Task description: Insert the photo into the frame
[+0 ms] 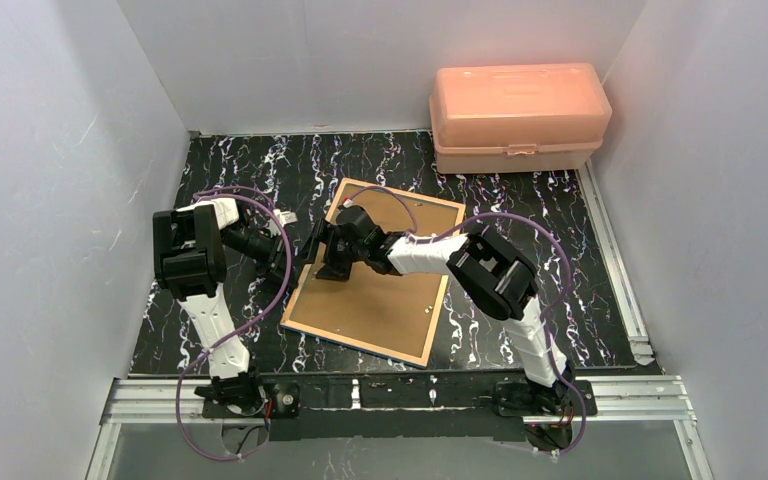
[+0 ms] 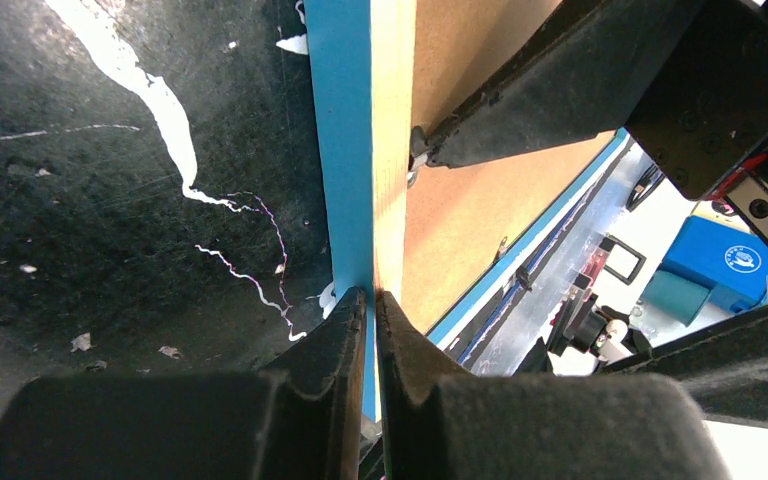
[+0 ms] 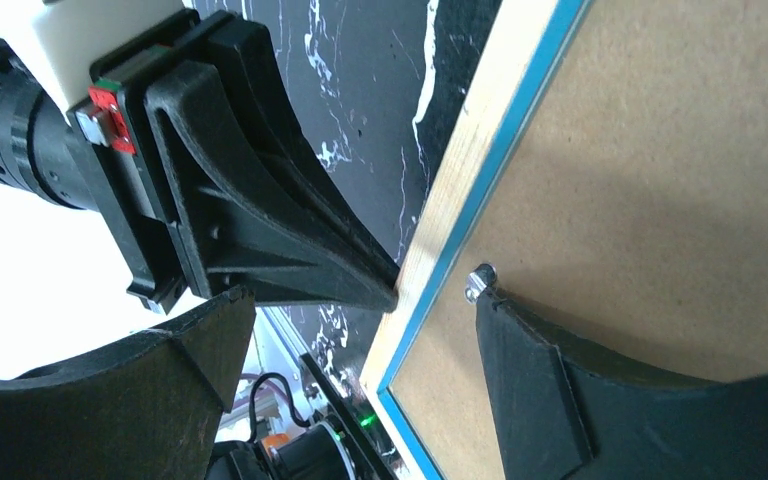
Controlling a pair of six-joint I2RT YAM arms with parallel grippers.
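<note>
The frame (image 1: 355,343) lies face down on the dark marbled table, with the brown backing board (image 1: 385,290) in its back. The photo is not in view. My left gripper (image 1: 305,250) is shut at the frame's left edge; in the left wrist view its jaws (image 2: 372,295) meet tip to tip by the blue front (image 2: 345,150) and the wood-coloured back. My right gripper (image 1: 332,262) is open over the frame's left part. In the right wrist view (image 3: 365,300) one finger (image 3: 530,360) rests on the backing board (image 3: 660,150) by a small metal clip (image 3: 479,281). The other finger hangs outside the frame's edge (image 3: 460,170).
A pink plastic box (image 1: 518,115) stands at the back right of the table. White walls close in the left, back and right sides. A metal rail (image 1: 400,395) runs along the near edge by the arm bases.
</note>
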